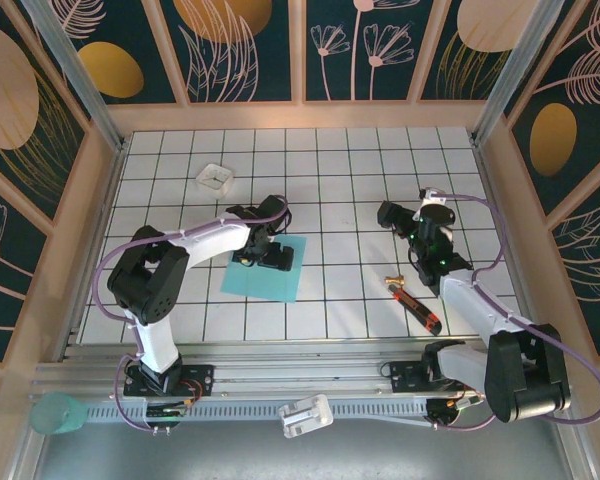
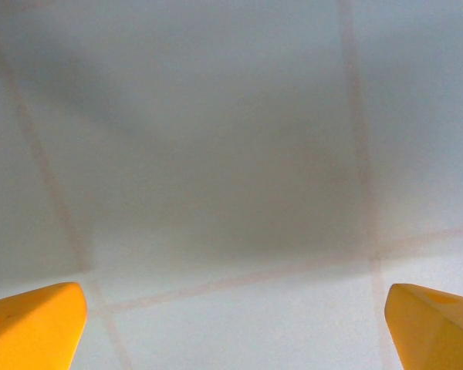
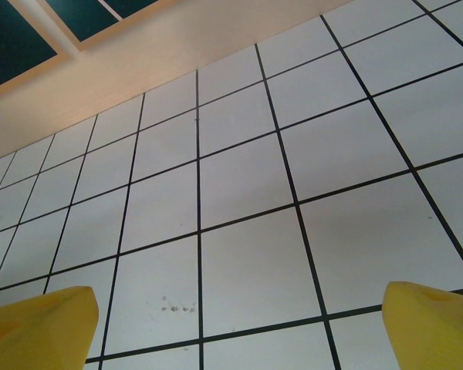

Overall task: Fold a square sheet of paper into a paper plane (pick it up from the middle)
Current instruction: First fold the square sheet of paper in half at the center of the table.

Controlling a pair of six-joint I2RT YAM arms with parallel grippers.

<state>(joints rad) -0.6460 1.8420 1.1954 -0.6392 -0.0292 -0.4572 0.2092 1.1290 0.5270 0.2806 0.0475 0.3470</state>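
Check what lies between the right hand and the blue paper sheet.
Bare tiles, in the top view, from the right hand to the square sheet of paper; the red-and-black tool lies off that line.

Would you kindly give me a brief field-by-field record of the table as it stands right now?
paper: square sheet of paper, flat on the table, no fold visible
left hand: left hand open, low over the sheet
right hand: right hand open, above bare tiles, holding nothing
other items: red-and-black tool beside the right arm; white tray beyond the sheet
task stage: folding not yet begun
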